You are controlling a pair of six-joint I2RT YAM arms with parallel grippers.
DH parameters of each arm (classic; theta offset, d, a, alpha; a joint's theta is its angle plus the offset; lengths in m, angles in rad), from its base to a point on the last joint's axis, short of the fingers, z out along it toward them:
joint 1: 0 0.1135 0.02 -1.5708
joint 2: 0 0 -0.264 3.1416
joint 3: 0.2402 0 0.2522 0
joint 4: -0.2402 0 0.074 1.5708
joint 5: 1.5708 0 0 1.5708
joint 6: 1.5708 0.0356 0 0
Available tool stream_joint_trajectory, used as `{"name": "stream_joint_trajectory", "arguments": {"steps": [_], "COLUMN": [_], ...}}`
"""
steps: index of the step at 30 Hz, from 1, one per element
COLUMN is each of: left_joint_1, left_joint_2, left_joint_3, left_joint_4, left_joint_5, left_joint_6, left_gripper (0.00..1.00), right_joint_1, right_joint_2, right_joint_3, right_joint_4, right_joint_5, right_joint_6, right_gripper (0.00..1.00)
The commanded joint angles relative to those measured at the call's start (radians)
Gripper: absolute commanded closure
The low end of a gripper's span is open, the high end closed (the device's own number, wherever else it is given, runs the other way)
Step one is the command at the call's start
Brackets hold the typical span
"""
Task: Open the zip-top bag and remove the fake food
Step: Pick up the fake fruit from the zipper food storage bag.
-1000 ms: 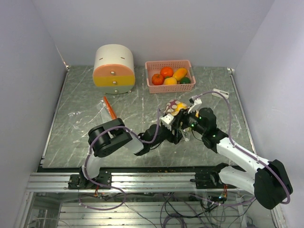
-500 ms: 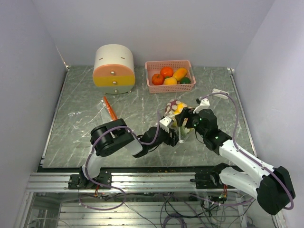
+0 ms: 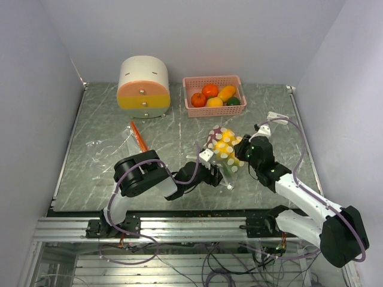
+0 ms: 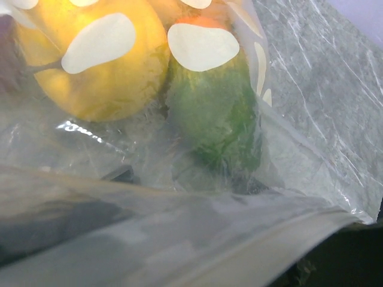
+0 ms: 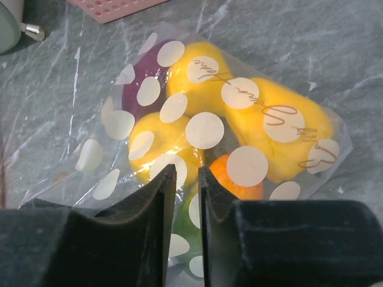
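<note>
Where the crinkled dotted bag bulges, glossy rounded fake food

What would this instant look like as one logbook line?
step: opening zip-top bag | fake food: inside bag | left gripper: at bag's edge, fingers hidden | right gripper: nearly closed over bag, grip unclear
</note>
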State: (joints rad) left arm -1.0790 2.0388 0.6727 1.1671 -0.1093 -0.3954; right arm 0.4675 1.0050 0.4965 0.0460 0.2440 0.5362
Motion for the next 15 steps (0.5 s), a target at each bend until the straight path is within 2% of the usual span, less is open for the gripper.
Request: {"name": "stream_joint_trajectory", "arguments": {"steps": [1,5,11,15], "left_joint_1": [-0.005,-0.006,-0.006,-0.007], "left_joint_2": [-0.016,-0.017,-0.029,-0.035], "left_joint_3": [-0.016,-0.029,-0.055,-0.074], "left_joint_4": [0.071,0.097,0.134,0.186], "left_joint_5": [-0.007,0.008,0.031,0.024], "left_joint_6": [0.018,0.014,0.0,-0.04], "left_gripper": [0.22,0.21,0.19,0.08], "right_joint_1": [-0.009,-0.01,-0.012,-0.012], "right_joint_2": [0.017,0.045,0.111,0.153], "right_joint_3": [-0.04,-0.085,-0.15,-0.184], "right_joint_4": [0.001,0.032,0.071,0.127], "right_joint_5": [0.002,-0.018,0.007,-0.046], "right_joint_6": [0.046,0.081,0.125,0.139], "right_gripper": [0.83,0.89,0.9,0.9]}}
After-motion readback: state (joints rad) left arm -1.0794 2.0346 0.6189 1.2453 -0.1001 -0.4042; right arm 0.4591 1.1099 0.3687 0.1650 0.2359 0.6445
